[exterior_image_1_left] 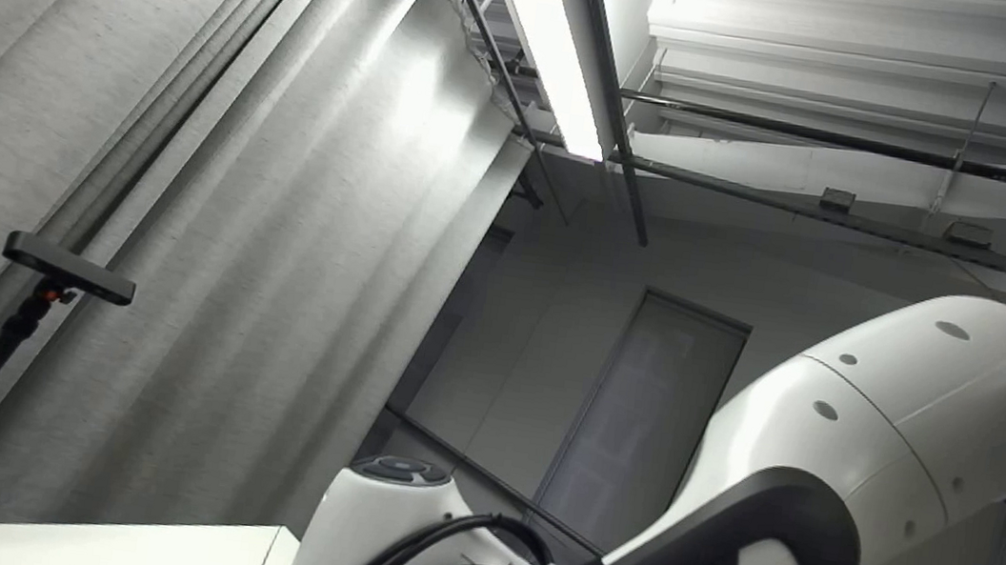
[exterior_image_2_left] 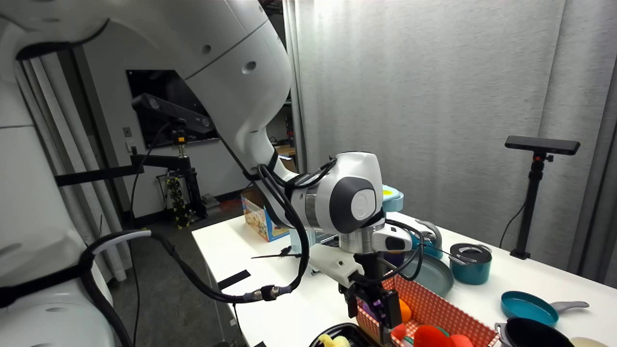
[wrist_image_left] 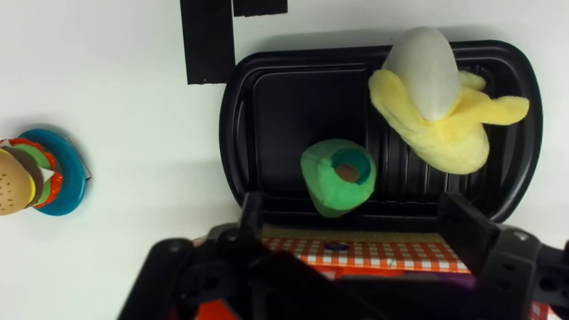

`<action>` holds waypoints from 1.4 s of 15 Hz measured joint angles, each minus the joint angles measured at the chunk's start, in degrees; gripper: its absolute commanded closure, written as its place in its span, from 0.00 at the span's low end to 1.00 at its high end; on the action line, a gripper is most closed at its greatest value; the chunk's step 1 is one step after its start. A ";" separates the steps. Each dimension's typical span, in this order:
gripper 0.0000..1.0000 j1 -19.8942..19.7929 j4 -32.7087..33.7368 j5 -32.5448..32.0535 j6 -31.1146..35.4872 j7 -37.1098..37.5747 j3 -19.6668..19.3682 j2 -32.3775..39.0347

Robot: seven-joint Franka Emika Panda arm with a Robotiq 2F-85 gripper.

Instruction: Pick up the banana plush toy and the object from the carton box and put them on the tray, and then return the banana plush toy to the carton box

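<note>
A soft yellow-and-white banana plush toy (wrist_image_left: 438, 120) and a round-cornered green object (wrist_image_left: 331, 180) lie on the glossy, partly ribbed black tray (wrist_image_left: 306, 102); beside it stands the checked red-and-white carton box (exterior_image_2_left: 434, 306). The white arm (exterior_image_2_left: 241, 89) points its black tool (wrist_image_left: 354, 206) down, spread wide.

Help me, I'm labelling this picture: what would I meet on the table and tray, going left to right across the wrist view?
Toy burger → black strip → second, adjoining black strip → green toy → banana toy.
</note>
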 measured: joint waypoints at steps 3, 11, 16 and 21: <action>0.00 0.00 0.01 -0.14 0.47 -0.01 0.11 -0.28; 0.00 0.12 -2.59 3.38 1.82 -1.73 2.98 -2.66; 0.00 1.58 -5.50 11.81 2.01 -5.67 4.92 -2.50; 0.00 2.08 -5.47 20.35 5.23 -12.10 5.03 -0.52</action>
